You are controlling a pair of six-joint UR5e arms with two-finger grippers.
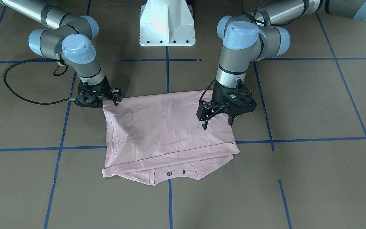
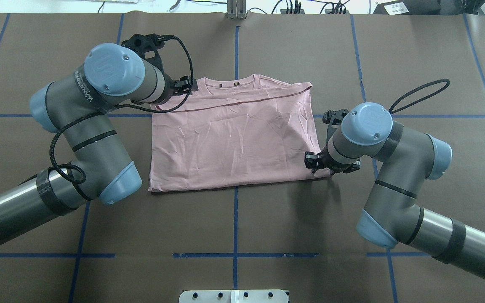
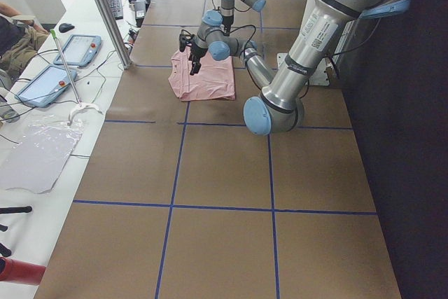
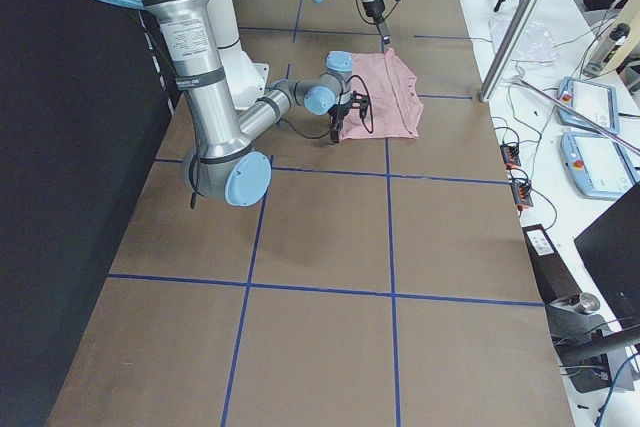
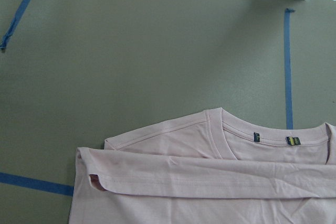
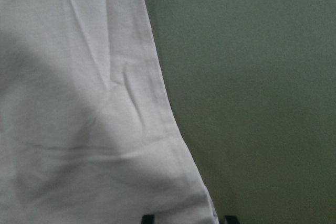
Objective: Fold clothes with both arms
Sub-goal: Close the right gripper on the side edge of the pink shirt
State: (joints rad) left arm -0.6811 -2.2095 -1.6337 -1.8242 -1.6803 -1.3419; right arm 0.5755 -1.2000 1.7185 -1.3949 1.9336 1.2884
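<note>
T-shirt (image 1: 164, 130) — left claw (image 1: 217, 125) aloft, wide-spread

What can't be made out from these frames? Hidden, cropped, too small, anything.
Right end effector grip on the T-shirt corner: the right wrist view crops the fingertips at its bottom edge, and in the overhead view the wrist partly covers them.
Neck labels: text too small in the left wrist view.
T-shirt underside: covered by its own folded layers in every view.
Left end effector: its fingers fall outside the left wrist view.

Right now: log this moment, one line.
T-shirt folded | left gripper open above it | right gripper closing at its corner
</note>
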